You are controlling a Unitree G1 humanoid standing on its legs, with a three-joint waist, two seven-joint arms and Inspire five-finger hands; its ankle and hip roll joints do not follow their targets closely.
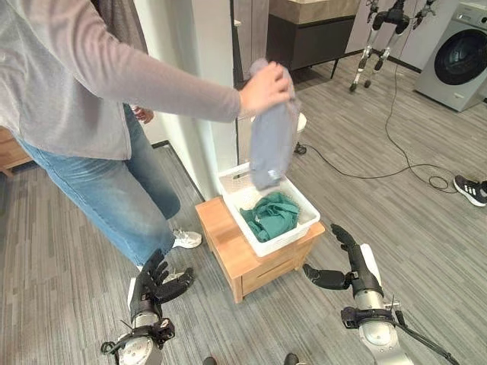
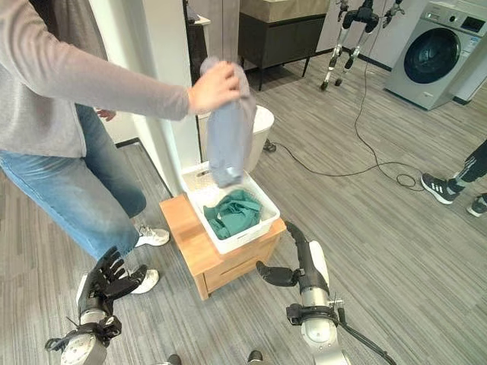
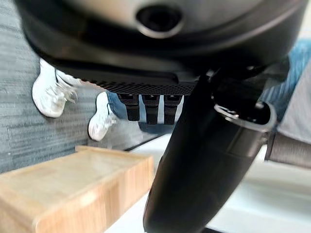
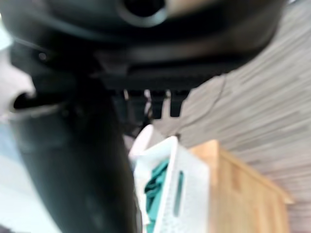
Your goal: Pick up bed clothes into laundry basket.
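While the left hand (image 1: 156,285) is hovering low over the floor w/ fingers spread and holding nothing, a person (image 1: 84,114) in jeans is standing just beyond it, reaching across and gripping a grey cloth (image 1: 272,129) that is hanging above the white laundry basket (image 1: 300,199). The basket is sitting on a small wooden stand (image 1: 228,247) w/ a green garment (image 1: 271,216) lying inside. The right hand (image 1: 344,262) is hanging beside the stand's right side, fingers open, thumb out, not touching basket or cloth.

Grey plank floor (image 1: 426,228), washing machine (image 1: 460,55), dark cabinet (image 1: 308,38).
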